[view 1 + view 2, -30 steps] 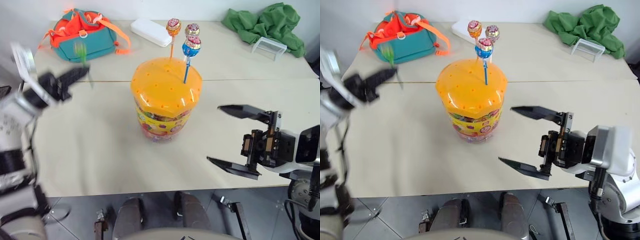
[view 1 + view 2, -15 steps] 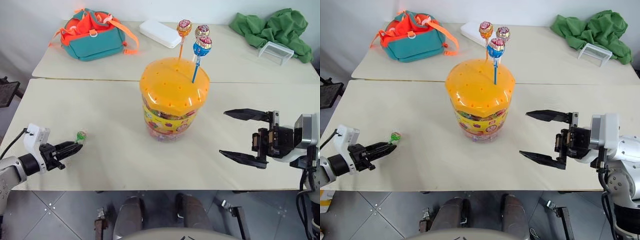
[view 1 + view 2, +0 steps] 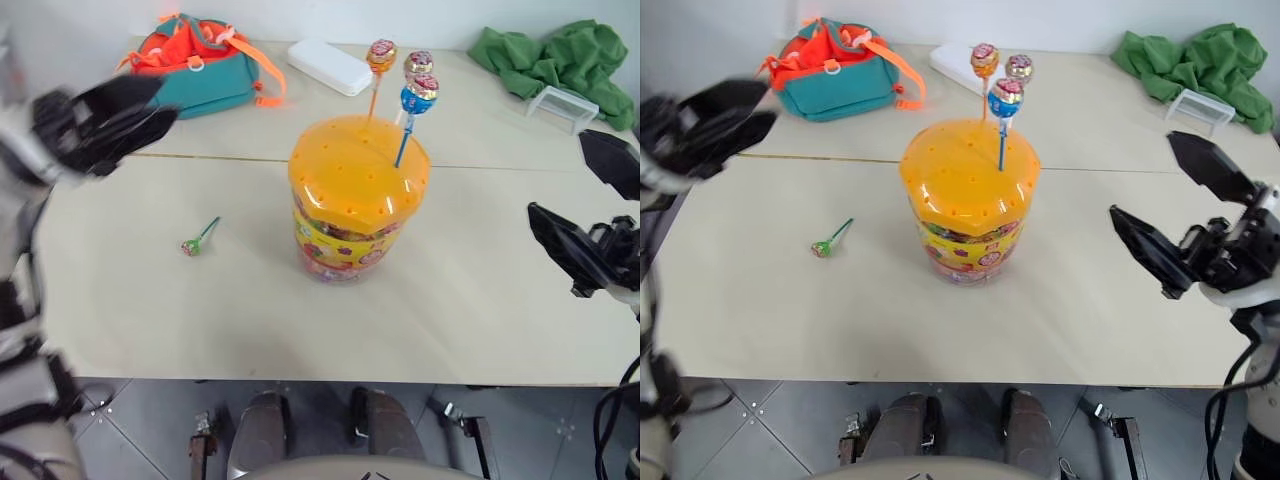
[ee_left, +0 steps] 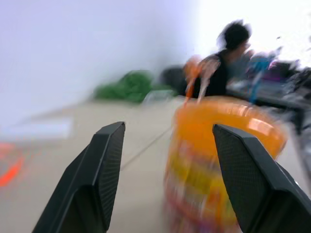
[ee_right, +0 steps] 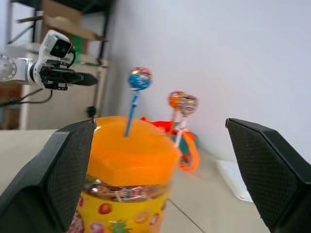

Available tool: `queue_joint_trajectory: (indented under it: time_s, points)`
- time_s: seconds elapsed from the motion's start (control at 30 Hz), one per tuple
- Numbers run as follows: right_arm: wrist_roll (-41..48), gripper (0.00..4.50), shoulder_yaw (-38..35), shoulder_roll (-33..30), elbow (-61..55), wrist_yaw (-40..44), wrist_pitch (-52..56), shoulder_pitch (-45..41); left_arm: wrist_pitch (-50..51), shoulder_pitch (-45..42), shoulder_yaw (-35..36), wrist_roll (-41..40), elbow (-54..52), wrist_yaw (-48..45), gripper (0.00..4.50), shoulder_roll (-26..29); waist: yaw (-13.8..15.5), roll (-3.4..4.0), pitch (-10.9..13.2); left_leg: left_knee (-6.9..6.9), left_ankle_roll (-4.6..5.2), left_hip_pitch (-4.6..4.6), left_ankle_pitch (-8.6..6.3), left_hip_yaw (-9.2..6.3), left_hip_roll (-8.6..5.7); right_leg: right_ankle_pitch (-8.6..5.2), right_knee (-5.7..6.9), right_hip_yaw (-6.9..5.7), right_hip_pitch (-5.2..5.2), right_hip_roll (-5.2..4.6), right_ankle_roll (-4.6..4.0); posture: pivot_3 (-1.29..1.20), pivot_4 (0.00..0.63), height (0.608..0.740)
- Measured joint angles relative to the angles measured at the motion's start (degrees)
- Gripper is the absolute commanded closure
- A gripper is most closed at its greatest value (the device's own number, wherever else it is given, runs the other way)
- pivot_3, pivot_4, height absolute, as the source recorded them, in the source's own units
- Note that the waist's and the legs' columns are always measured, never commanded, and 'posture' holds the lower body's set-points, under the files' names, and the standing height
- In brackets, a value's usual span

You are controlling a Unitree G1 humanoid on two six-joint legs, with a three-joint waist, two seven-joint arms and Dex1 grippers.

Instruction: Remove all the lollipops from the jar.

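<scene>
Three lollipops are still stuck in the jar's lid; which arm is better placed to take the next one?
Probably the right: the right gripper sits beside the jar, jaws open toward the lollipops. The left gripper is farther off.

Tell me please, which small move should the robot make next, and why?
Probably bring the open left gripper toward the jar: three lollipops stand in its lid, one green-stick lollipop already lies on the table.

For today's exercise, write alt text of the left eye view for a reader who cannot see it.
An orange-lidded jar stands mid-table with three lollipops stuck upright in its lid, and a green-stick lollipop lies on the table to its left. The left gripper and right gripper hang open on either side.
</scene>
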Motion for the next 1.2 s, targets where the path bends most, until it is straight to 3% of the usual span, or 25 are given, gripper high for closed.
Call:
queue_joint_trajectory:
  time_s: [0.1,0.27,0.43,0.63,0.97,1.2]
  points:
    - [0.0,0.0,-1.8,1.2,-1.0,-2.2,-0.3,2.0,-1.3,-8.9,-6.7,4.5,6.5,-0.7,1.46,-5.8,-0.4,0.0,0.0,0.04,0.04,-0.02,-0.02,0.06,0.01,0.0,-0.08,0.0,-0.01,0.04,0.01,0.0,0.15,0.74]
    - [0.0,0.0,-2.5,3.2,-3.3,-3.6,-0.8,4.6,-5.5,-16.6,-14.8,11.7,16.7,-4.8,1.46,-12.5,-1.5,0.01,0.0,-0.01,0.04,-0.02,-0.02,0.08,0.06,0.0,-0.1,0.01,-0.05,0.1,0.01,0.0,0.15,0.74]
    - [0.0,0.0,-2.8,3.7,-5.6,-4.8,-1.6,5.6,-7.1,-22.4,-16.9,17.0,26.7,-4.7,1.46,-17.3,-1.3,0.01,0.0,0.03,0.05,-0.07,-0.02,0.05,0.08,0.0,-0.15,0.01,-0.05,0.12,0.01,0.0,0.15,0.74]
    - [0.0,0.0,-2.7,3.9,-6.8,-6.3,-1.6,5.7,-7.4,-26.6,-17.1,19.7,31.3,-5.0,1.46,-21.4,-1.2,0.01,0.0,0.05,0.1,-0.12,-0.05,0.04,0.08,0.0,-0.2,0.0,-0.05,0.11,0.01,0.0,0.15,0.74]
    - [-0.6,0.0,-0.8,4.3,-7.8,-7.5,-1.8,5.4,-7.5,-27.6,-16.0,20.6,33.4,-6.9,4.46,-22.9,-1.3,0.01,0.0,0.06,0.1,-0.12,-0.05,0.03,0.08,0.0,-0.18,0.01,-0.05,0.11,0.01,0.0,0.15,0.74]
    - [0.0,0.0,4.6,4.0,-8.1,-7.1,-1.5,-0.8,-4.1,-30.0,-4.1,13.4,35.1,-3.3,4.46,-24.8,-1.4,0.01,0.0,0.1,0.1,-0.14,-0.05,0.0,0.1,0.0,-0.17,0.0,-0.05,0.11,0.01,0.0,0.15,0.74]
